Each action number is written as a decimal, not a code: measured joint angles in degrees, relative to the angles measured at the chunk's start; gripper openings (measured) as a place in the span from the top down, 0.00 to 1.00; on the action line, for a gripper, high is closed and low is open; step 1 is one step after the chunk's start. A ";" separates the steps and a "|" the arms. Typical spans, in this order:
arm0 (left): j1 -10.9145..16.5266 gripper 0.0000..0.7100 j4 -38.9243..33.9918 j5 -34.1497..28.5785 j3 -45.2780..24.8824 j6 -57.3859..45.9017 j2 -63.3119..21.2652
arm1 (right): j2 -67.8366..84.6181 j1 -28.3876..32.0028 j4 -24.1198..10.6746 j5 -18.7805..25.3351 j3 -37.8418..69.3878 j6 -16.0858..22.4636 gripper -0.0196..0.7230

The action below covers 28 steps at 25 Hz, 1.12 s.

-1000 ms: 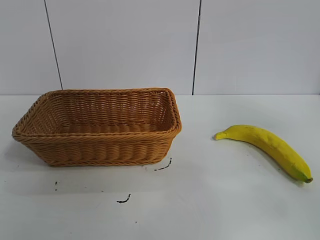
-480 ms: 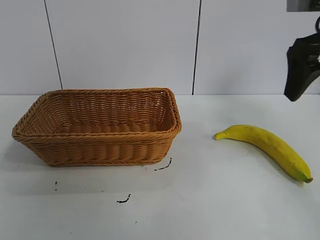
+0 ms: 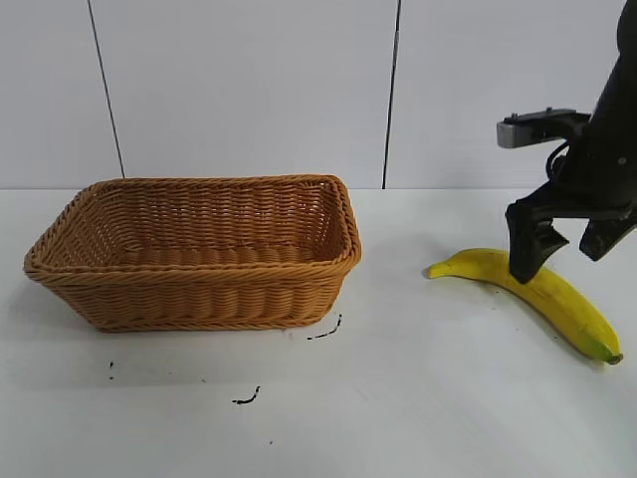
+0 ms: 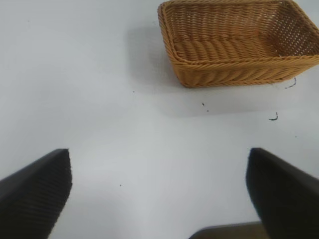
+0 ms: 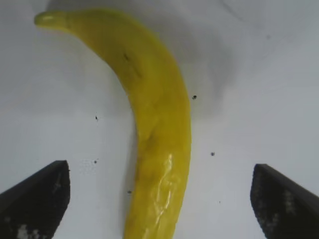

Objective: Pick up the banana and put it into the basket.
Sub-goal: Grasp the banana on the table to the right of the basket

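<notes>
The yellow banana (image 3: 557, 299) lies on the white table at the right, its stem end pointing toward the basket. In the right wrist view the banana (image 5: 159, 129) runs between the two fingers. My right gripper (image 3: 567, 249) is open and hangs over the banana's middle, one finger (image 3: 528, 249) in front of the banana and the other toward the right edge; it is empty. The light brown wicker basket (image 3: 199, 299) stands at the left, nothing visible inside. It also shows in the left wrist view (image 4: 239, 74). My left gripper (image 4: 159, 184) is open above bare table, away from the basket.
Small black marks (image 3: 323, 332) lie on the table in front of the basket. A white panelled wall stands behind the table. Bare table lies between the basket and the banana.
My right arm has come into view from the upper right and descended over the banana's middle. The banana and basket have not moved.
</notes>
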State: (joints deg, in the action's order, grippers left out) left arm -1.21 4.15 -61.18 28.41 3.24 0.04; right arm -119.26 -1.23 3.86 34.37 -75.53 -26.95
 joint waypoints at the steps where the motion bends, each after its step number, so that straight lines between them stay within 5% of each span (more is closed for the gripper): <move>1: 0.00 0.03 0.00 0.00 0.00 0.00 0.00 | -0.23 0.00 0.27 -0.56 0.00 0.00 0.06; 20: 0.00 0.03 0.00 0.00 0.00 0.00 0.00 | -2.91 0.00 1.66 -2.87 -0.17 0.00 0.07; 23: 0.00 0.03 0.00 0.00 0.00 0.00 0.00 | -2.91 0.00 1.66 -2.82 -0.17 0.39 0.16; 28: 0.00 0.03 0.00 0.00 0.00 0.00 0.00 | -2.91 0.00 1.74 -2.82 -0.17 0.82 0.56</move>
State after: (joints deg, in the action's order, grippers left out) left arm -1.21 4.15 -61.18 28.41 3.24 0.04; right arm -122.17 -1.23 5.60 31.56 -75.70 -26.13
